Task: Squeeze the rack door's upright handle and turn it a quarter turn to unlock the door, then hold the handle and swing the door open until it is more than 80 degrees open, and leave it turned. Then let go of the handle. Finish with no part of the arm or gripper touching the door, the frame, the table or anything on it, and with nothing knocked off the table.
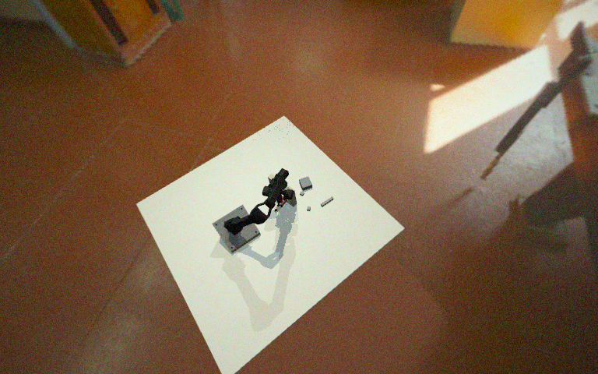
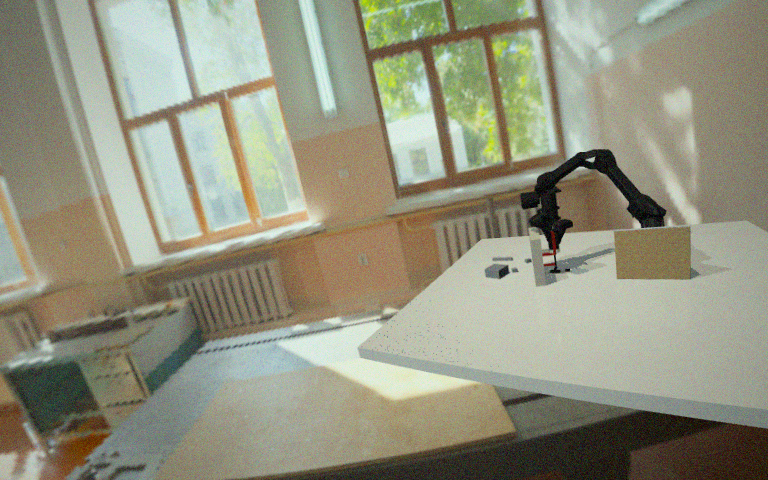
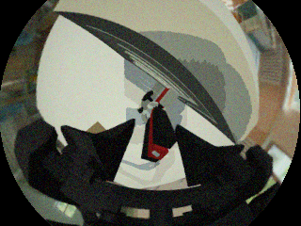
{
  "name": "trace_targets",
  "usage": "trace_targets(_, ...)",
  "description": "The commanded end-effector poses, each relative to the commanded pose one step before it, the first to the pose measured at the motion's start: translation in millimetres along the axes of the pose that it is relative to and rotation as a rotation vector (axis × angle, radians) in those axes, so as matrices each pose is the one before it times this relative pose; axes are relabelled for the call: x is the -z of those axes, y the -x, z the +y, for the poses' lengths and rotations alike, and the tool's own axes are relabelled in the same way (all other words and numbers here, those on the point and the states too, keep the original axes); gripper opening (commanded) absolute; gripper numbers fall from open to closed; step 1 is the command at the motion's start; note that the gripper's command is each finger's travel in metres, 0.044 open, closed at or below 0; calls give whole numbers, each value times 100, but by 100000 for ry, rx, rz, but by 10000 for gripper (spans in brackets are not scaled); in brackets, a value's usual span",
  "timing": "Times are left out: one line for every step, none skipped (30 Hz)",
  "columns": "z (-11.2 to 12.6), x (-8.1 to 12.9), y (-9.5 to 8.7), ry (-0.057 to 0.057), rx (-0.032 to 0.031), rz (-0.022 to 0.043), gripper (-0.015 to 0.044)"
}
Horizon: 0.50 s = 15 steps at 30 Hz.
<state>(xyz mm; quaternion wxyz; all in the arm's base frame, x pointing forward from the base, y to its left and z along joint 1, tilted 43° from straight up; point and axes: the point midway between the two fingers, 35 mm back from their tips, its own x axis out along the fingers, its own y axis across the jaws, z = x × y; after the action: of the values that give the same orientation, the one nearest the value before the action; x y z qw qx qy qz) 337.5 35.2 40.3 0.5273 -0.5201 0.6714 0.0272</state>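
"When read left to right from the exterior camera, which things?"

"First, a small grey block [image 1: 304, 182] [image 2: 496, 271] on the white table [image 1: 211, 299] [image 2: 566, 339]. Next, a pale upright panel [image 2: 538, 261], probably part of the rack. Just right of the panel, the slim upright handle [image 2: 554, 251] [image 3: 161, 134], black with red. Farther right, the black arm [image 1: 257, 214] [image 2: 623, 182], bent over toward the handle."

"And the gripper [image 1: 282, 194] [image 2: 551, 227] [image 3: 156, 124]?"

"Jaws spread, pinching nothing. In the wrist view, handle between the two dark fingers, with no clear sign of contact. Lock state and door angle: impossible to tell."

"How likely to handle?"

"Probably stiff and light, with narrow, possibly smooth faces. Likely to slip in a loose pinch during any turn; likely to drag the rack under sideways force."

"Where to take hold?"

"Around mid-height, by opposite faces, squarely. Squeeze firmly for turning, then follow the hinge's arc, never pulling straight. For letting go, spread wide and back off along the handle's length, without brushing the red parts or panel."
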Motion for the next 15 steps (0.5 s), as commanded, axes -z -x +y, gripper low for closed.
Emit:
trace_targets(35,-72,4,18485,-259,-389,295)
trace_targets(0,0,0,4955,0,1,295)
trace_targets(0,0,0,4956,0,1,295)
trace_targets(0,0,0,4956,0,1,295)
trace_targets(0,0,0,4956,0,1,295)
trace_targets(0,0,0,4956,0,1,295)
trace_targets(0,0,0,4956,0,1,295)
trace_targets(0,0,0,4955,0,1,295)
trace_targets(0,0,0,4956,0,1,295)
trace_targets(0,0,0,4956,0,1,295)
trace_targets(0,0,0,4956,0,1,295)
trace_targets(0,0,0,4956,0,1,295)
trace_targets(0,0,0,4956,-1,1,295)
trace_targets(0,0,0,4956,-1,1,295)
trace_targets(0,0,0,4956,-1,1,295)
